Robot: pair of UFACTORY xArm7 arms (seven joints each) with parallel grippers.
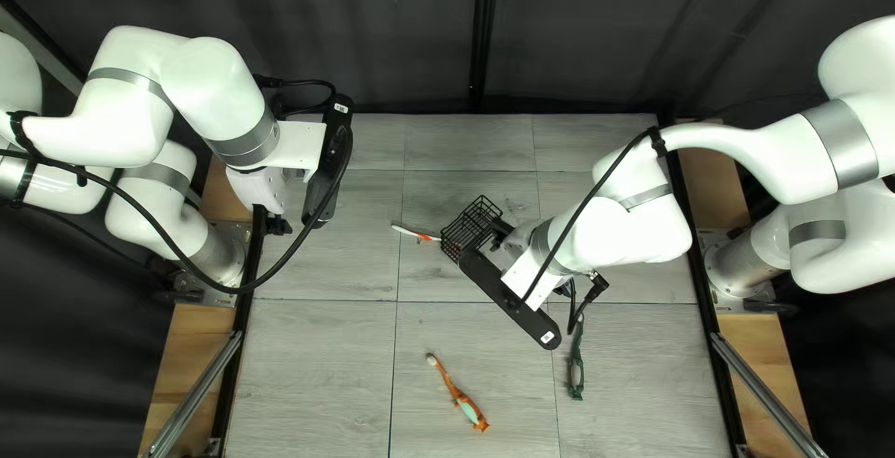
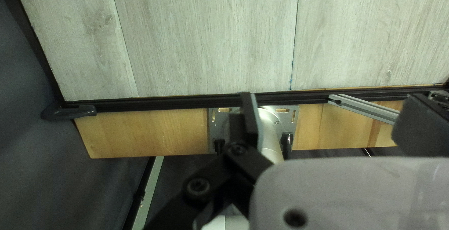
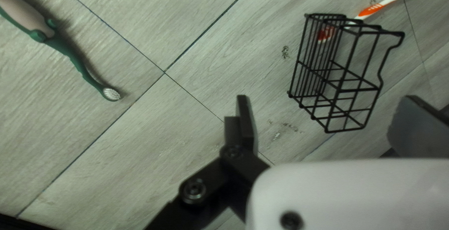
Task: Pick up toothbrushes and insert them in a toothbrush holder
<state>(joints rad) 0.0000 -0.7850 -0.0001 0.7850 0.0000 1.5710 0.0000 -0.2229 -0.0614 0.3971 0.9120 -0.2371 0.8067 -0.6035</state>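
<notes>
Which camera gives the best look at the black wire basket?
The right wrist view: the basket appears large and whole, its bars distinct. The top left view shows it smaller, beside my right arm; the left wrist view doesn't show it.

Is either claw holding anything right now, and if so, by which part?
Nothing is held. The left claw and right claw are both open; the wire holder stands ahead of the right one, ungripped.
</notes>
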